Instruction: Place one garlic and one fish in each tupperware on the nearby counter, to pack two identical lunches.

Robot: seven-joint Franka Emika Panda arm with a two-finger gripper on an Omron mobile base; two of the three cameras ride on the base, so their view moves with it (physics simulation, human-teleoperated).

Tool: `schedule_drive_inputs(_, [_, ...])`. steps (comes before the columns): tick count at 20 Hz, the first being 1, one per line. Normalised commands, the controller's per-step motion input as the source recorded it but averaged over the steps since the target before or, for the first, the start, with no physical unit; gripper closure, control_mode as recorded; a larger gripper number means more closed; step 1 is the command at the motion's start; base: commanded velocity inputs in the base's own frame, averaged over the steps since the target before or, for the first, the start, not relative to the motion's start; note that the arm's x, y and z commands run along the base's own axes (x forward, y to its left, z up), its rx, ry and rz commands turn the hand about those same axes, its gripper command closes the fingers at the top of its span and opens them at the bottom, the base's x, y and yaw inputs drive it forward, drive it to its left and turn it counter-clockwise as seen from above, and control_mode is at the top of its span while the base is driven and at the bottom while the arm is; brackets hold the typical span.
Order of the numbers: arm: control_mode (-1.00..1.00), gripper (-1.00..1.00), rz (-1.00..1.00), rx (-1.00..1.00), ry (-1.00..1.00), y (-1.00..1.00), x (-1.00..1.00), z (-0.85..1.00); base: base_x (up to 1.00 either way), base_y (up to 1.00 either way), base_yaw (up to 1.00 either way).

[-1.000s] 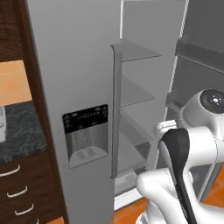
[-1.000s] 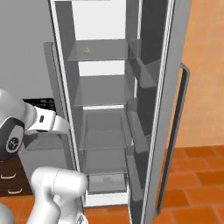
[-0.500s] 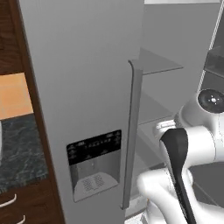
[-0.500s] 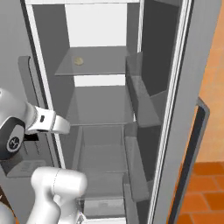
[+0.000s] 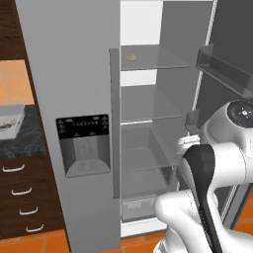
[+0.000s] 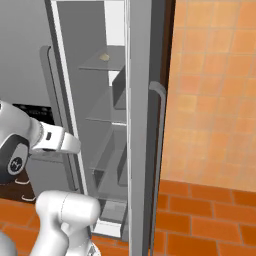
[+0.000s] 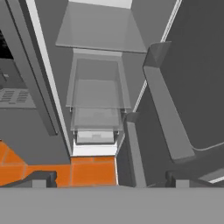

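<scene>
Grey fridge stands open, garlic on its top shelf; end effector wide.

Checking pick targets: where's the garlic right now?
The garlic sits on the top glass shelf of the open fridge, toward its left side in the left base view; the right base view shows it there too.

Fridge open, glass shelves stacked inside. Top shelf: one small pale round item, looks like garlic, near shelf's left front; same item in right base view. Shelves below top one bare. Counter left of fridge, white container sitting on it, contents unclear. Orange tile floor under fridge.
</scene>
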Motion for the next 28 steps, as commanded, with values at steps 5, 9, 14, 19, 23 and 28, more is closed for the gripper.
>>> schedule_drive_inputs(5, [1.00,-1.00,0.00,0.00,0.00,0.00,0.00,0.00,-0.05,-0.26,-0.04])
schedule_drive_inputs(9, [1.00,-1.00,0.00,0.00,0.00,0.00,0.00,0.00,0.24,-0.21,-0.02])
schedule_drive_inputs(14, [1.00,-1.00,0.00,0.00,0.00,0.00,0.00,0.00,0.22,-0.36,-0.05])
schedule_drive_inputs(19, [1.00,-1.00,0.00,0.00,0.00,0.00,0.00,0.00,0.88,-0.11,0.00])
schedule_drive_inputs(23, [-1.00,-1.00,0.00,0.01,-0.02,0.00,0.00,0.14,0.36,-0.18,0.00])
schedule_drive_inputs(28, [-1.00,-1.00,0.00,0.01,-0.52,0.00,-0.29,0.97,0.00,0.00,0.00])
